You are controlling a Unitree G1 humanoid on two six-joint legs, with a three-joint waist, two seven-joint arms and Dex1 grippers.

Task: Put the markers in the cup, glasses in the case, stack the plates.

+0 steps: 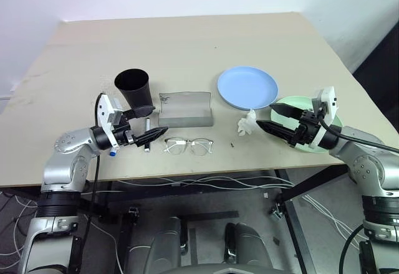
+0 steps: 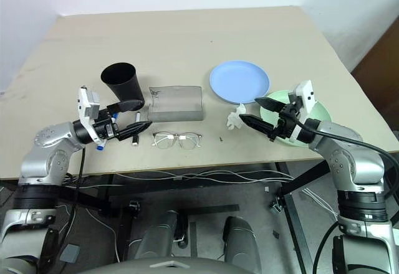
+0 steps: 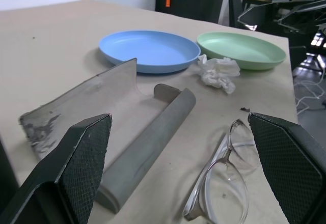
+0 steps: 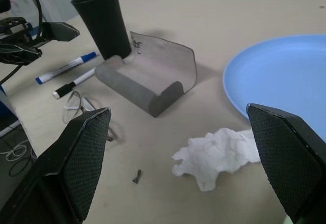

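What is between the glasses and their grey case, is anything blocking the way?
Nothing visible is. The glasses lie on bare table right in front of the case, which stands open with an empty tray. The markers lie off to one side, the tissue to the other.

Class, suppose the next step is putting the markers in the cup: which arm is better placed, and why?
The left. Its open left gripper hovers right over the markers beside the cup; the right gripper hangs over the green plate, across the table.

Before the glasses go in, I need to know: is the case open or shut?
Open. The case has its lid standing up behind the trough, whose hollow shows with nothing in it; the glasses lie on the table in front of it.
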